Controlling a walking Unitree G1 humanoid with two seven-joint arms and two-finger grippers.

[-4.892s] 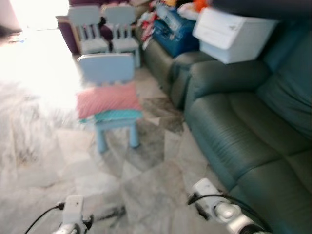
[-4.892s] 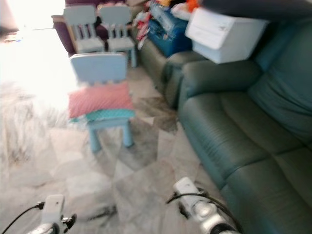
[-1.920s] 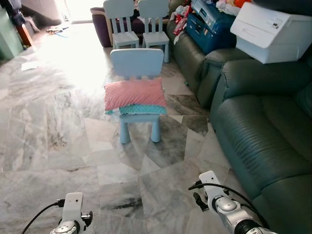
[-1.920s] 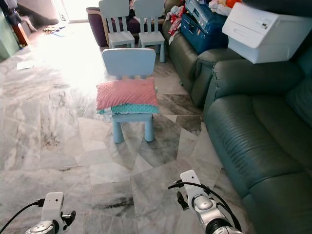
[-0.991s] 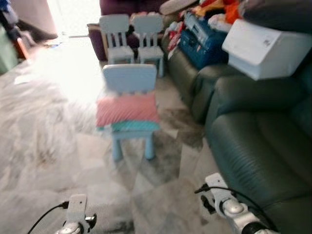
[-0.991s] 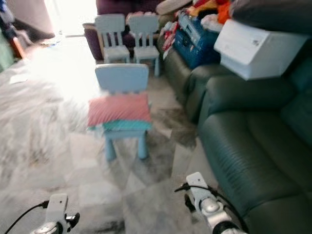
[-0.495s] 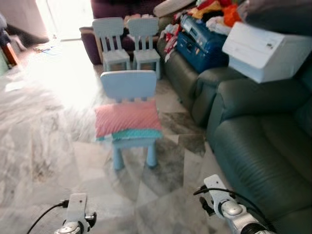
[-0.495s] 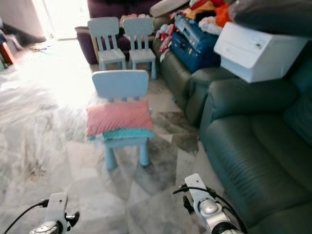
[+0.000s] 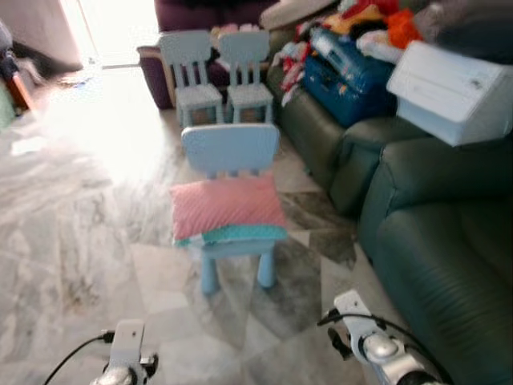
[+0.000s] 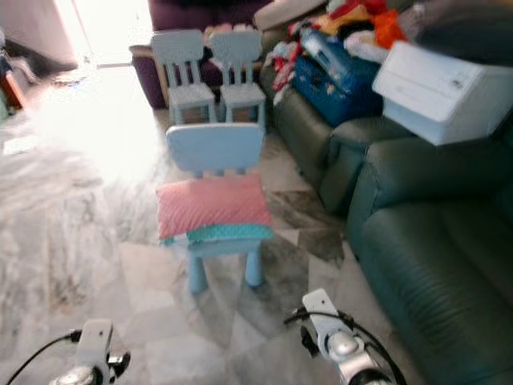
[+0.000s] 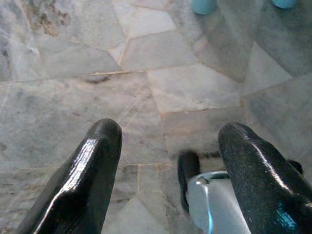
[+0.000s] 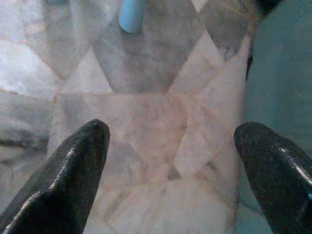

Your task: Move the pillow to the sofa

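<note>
Nearest, low in the head views: left arm point(image 9: 127, 353) and right arm point(image 9: 370, 346), both hanging over the marble floor point(image 9: 72, 241). Left pincer point(image 11: 163, 161) released, its fingers point(image 11: 92, 170) spread wide with floor tiles and a grey metal part showing between them. Right pincer point(image 12: 170, 165) likewise released, fingers point(image 12: 73, 165) far apart, nothing held; the green edge of the sofa shows at one side of that view and a blue chair leg point(image 12: 130, 14) beyond the tips. Just right of the right arm: dark green sofa point(image 9: 449, 265), seat cushions bare where visible, running away along the right side. Ahead, centre: small pale-blue chair point(image 9: 231, 149) standing on the floor, apart from the sofa. Pillow point(image 9: 227, 207), pink, lies flat on the chair seat, overhanging it on both sides; a teal cushion point(image 9: 240, 233) sits under it, its edge showing at the front. Pillow touches the chair back or nearly so; cannot tell which. Farther right: white box point(image 9: 453, 80) resting on the sofa arm and back. Behind it, a blue case point(image 9: 353, 76) and a heap of bright clothes point(image 9: 377, 20) piled on the far sofa section. Farthest: two more blue chairs point(image 9: 220, 60) side by side before a dark purple seat point(image 9: 164, 16), with strong glare on the floor to the left.
</note>
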